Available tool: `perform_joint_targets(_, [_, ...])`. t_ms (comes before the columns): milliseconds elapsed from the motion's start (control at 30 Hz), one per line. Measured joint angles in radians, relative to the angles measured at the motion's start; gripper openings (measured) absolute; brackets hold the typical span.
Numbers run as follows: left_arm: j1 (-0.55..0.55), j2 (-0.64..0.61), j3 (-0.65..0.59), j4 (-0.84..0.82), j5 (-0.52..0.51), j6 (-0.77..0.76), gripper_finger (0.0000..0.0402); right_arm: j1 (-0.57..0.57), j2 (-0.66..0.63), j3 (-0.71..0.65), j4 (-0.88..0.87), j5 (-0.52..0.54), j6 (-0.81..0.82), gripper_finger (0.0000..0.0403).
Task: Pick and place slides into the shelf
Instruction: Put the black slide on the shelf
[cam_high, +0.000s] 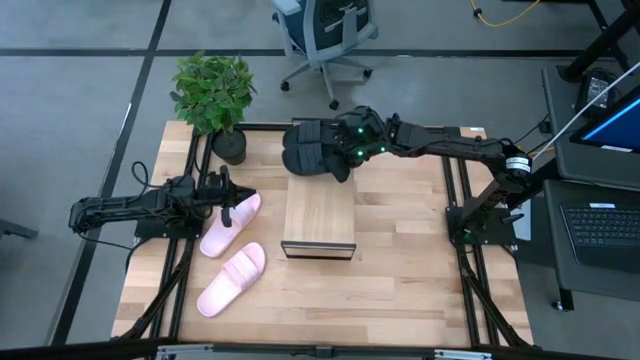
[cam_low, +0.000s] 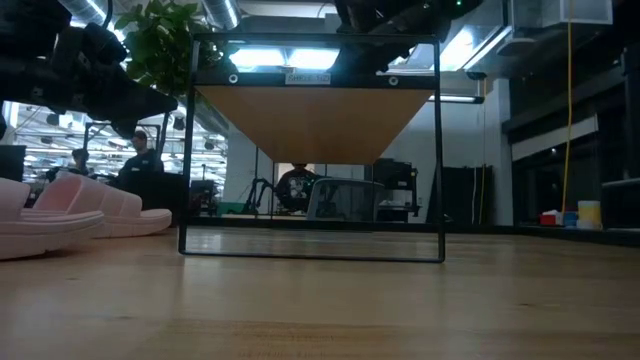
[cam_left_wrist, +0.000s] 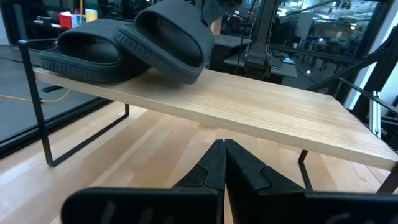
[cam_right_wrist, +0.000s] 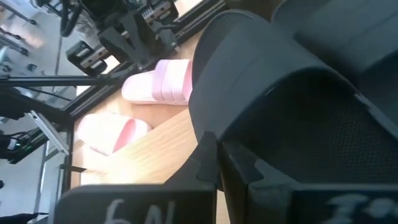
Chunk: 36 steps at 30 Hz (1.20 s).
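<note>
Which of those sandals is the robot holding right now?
One of the black slides, on the far end of the shelf, in the right gripper. The other black slide lies beside it; the pink slides are on the table.

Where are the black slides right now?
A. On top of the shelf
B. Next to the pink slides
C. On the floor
A: both black slides are on the far end of the shelf, while the pink slides lie on the table.

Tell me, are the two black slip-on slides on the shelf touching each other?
Touching. In the left wrist view, one black slide leans tilted onto the other black slide lying on the light wood shelf; no gap shows between them.
</note>
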Motion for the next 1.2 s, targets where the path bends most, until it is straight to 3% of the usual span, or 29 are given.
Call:
perform_joint_targets(333, [0.0,0.0,0.0,0.0,0.0,0.0,0.0,-0.002,0.043,0.002,0.035,-0.075,0.022,0.0006])
perform_joint_targets(1200, [0.0,0.0,0.0,0.001,0.002,-0.003,0.0,-0.012,0.063,0.002,0.055,-0.117,0.13,0.0006])
